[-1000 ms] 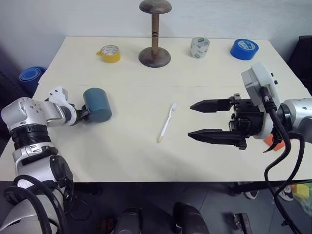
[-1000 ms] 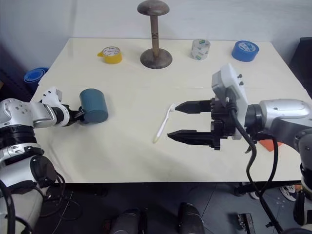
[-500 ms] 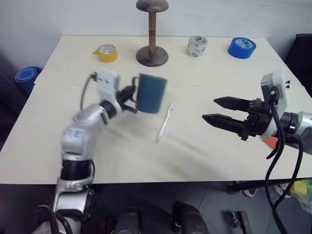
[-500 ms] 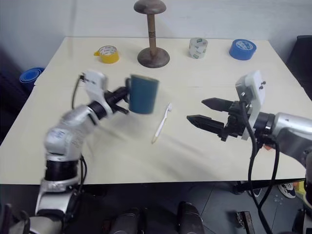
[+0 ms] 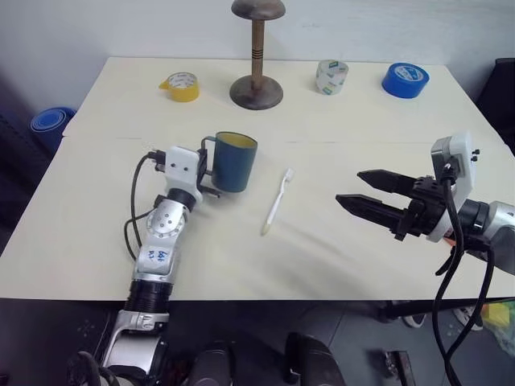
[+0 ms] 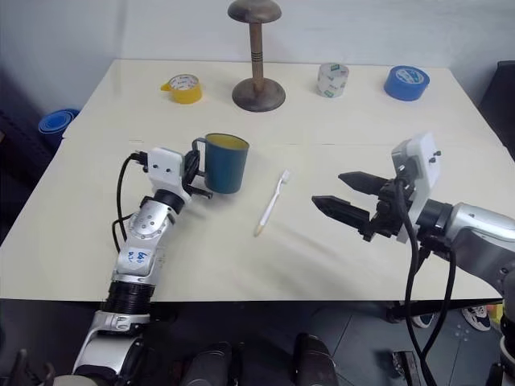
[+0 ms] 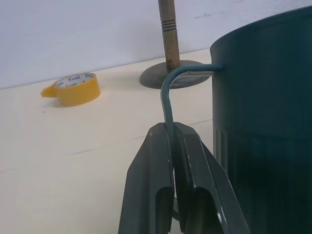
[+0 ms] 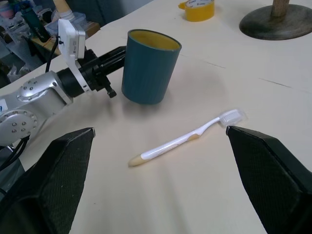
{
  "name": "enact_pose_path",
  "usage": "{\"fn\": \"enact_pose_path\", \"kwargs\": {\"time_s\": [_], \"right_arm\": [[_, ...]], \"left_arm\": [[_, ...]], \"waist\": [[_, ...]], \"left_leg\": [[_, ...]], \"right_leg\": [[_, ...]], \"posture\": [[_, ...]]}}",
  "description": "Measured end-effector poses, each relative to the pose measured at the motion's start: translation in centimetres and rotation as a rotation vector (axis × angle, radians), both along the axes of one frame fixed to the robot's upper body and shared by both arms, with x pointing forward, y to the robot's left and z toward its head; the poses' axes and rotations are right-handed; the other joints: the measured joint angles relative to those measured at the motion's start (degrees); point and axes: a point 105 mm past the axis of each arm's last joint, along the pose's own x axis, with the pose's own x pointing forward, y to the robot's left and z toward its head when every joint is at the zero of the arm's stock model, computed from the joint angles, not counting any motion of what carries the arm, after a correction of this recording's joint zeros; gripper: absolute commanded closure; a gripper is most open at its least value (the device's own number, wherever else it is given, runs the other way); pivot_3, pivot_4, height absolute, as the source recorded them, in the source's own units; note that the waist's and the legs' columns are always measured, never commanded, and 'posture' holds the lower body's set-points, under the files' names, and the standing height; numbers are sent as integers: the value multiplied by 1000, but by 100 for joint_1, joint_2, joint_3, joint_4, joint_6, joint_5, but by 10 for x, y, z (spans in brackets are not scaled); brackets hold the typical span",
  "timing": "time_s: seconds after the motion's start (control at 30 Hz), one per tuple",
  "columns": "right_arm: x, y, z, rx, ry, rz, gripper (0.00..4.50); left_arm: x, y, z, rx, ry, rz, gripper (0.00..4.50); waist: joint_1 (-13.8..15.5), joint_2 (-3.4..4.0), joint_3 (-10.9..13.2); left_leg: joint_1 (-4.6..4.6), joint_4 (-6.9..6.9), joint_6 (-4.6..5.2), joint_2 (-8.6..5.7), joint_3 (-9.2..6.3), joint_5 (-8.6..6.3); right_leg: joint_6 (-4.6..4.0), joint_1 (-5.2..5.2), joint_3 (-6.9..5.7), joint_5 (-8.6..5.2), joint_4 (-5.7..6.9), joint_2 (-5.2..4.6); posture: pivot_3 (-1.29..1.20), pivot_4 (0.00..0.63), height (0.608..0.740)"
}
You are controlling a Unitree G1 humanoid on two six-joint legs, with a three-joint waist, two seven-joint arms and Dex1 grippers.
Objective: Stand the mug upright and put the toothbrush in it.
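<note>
Left claw (image 5: 206, 171) is pinching the mug (image 5: 233, 161) handle, mug sitting upright left of the toothbrush (image 5: 276, 202) mid surface (image 5: 322, 257); right claw (image 5: 360, 193) is hanging wide at right, should be pinching the brush mid-handle.

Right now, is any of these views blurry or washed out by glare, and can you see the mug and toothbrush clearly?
In the left eye view the mug and toothbrush are sharp, with soft shadows and no strong glare. In the left wrist view the left gripper, shut on the mug's handle, looks slightly soft. In the right wrist view the right gripper's near fingers are out of focus; the toothbrush is crisp.
</note>
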Motion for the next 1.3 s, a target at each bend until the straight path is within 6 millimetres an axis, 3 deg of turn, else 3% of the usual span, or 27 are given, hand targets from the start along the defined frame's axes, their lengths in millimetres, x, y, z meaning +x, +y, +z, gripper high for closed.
{"fn": "enact_pose_path", "kwargs": {"time_s": [0.1, 0.33, 0.63, 0.83, 0.9, 1.0, 1.1, 1.27, 1.3], "right_arm": [[0, 0, 0, 2, 0, 6, 0], [-4, 3, -4, -5, 18, 49, 0], [-4, 4, -6, -19, 19, 64, 0], [-2, 5, -13, -48, 28, 66, 0], [1, 7, -17, -63, 35, 65, 0], [7, 9, -29, -79, 67, 44, 0], [25, 12, -42, -49, 110, -29, 0], [65, 29, -62, -37, 173, -167, 0], [73, 35, -66, -37, 184, -188, 181]], "left_arm": [[2, -7, -13, -28, 34, -3, 4481], [-4, -18, -20, -32, 33, -47, 4481], [-14, -18, -38, 4, 65, -77, 1843], [-35, -1, -38, 48, 94, -87, 28], [-47, 13, -36, 71, 128, -91, 10], [-66, 32, -26, 99, 188, -143, 10], [-80, 50, 3, 102, 264, -257, 10], [-123, 38, 55, 251, 430, -704, 10], [-132, 34, 67, 289, 454, -777, 1]], "waist": [[-11, 0, 0], [-20, 0, 0], [-43, 1, -1], [-62, 2, -1], [-63, 3, -2], [-75, 3, -1], [-85, 7, -2], [-88, 23, 0], [-99, 21, 1]], "left_leg": [[-1, 0, 0, 0, 0, 0], [0, 0, 0, 0, -1, 0], [1, 0, 0, 1, -1, 0], [4, -1, 0, 5, -4, 0], [5, 0, 0, 6, -4, 0], [6, 0, -1, 11, -4, -1], [9, 3, -4, 12, -3, 1], [6, 4, -9, 6, 2, -2], [2, 4, -12, 10, 2, -3]], "right_leg": [[0, 0, 0, 0, -1, 0], [0, 1, 0, 0, -1, 0], [0, 2, 0, 0, 0, 0], [0, 1, 0, 0, 6, 1], [-1, 1, 0, 0, 8, 1], [-3, 0, 1, -1, 11, 2], [-11, -1, 4, -6, 18, 2], [-15, -11, 1, -8, 28, 2], [-15, -15, -3, -8, 26, 7]], "posture": [[0, 150, 740], [0, 150, 740], [0, 150, 740], [0, 150, 740], [0, 150, 740], [0, 150, 740], [0, 150, 740], [0, 150, 740], [0, 150, 740]]}}
